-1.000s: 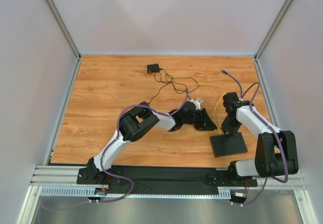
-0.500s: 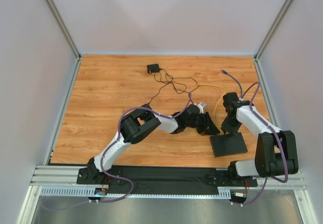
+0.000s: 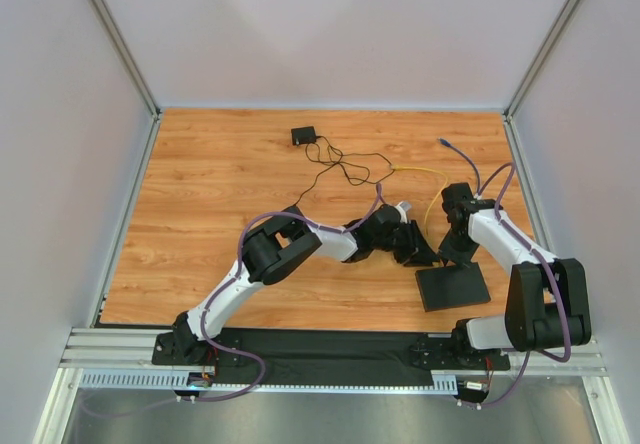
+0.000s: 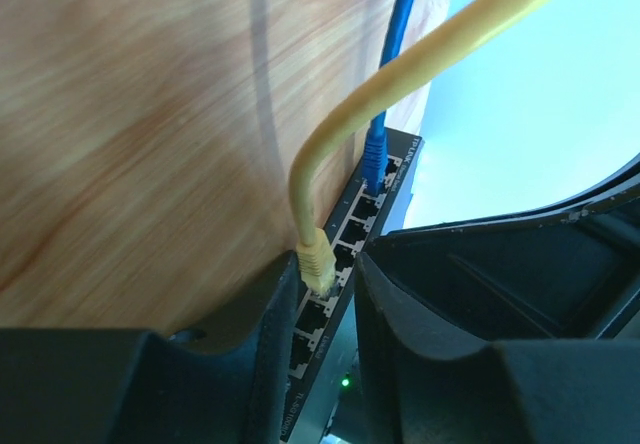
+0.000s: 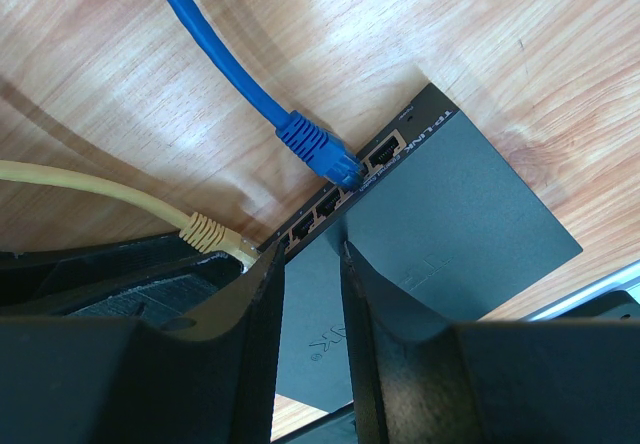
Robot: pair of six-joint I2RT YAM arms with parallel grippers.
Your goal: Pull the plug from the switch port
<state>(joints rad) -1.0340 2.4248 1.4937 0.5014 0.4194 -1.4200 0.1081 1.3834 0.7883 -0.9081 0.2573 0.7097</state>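
Plug [image 4: 315,264], yellow, is seen seated in the port row [image 4: 352,222] of the switch [image 3: 452,286], which lies flat on the table [image 3: 220,194] toward its right near edge. The left gripper [image 4: 330,274] is set low around the plug, which lies in the narrow gap between its jaws. Whether it is pinched cannot be told. The right gripper [image 5: 308,254] is rested on the switch top by the ports, jaws a slit apart, nothing held. A blue plug [image 5: 322,154] is seated further along the row.

white arm links [image 3: 497,236], blk joints [image 3: 272,249], purple cables [image 3: 243,232], matte blk fingers [image 4: 480,304]
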